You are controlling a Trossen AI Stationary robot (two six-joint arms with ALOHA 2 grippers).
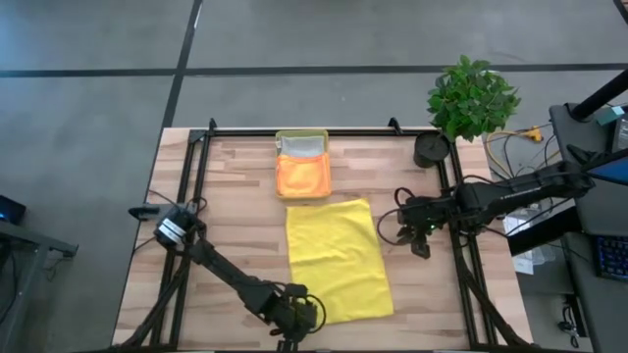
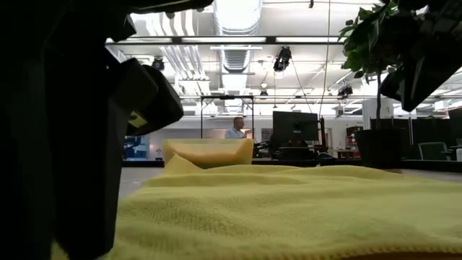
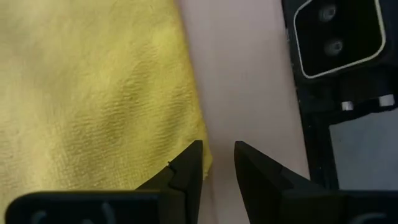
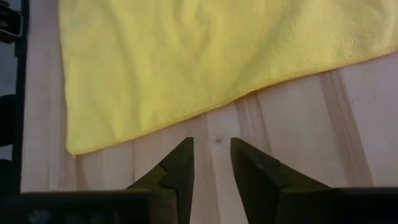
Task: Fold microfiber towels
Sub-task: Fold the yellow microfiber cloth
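Yellow towel point(image 1: 337, 260) lying flat mid-table, just in front of the tray point(image 1: 301, 137) holding an orange towel point(image 1: 302, 176), long axis running away from the tray, slightly skewed. Left gripper point(image 3: 217, 163) hovering at the towel's near corner, fingers slightly parted, empty, likely lining up a pinch. Right gripper point(image 4: 211, 155) waiting beside the towel's right edge, also parted, gripping nothing.

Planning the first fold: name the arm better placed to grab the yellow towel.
Left, probably. The left gripper sits open right at the yellow towel's near corner; the right gripper, also open, hovers over bare wood beside its edge.
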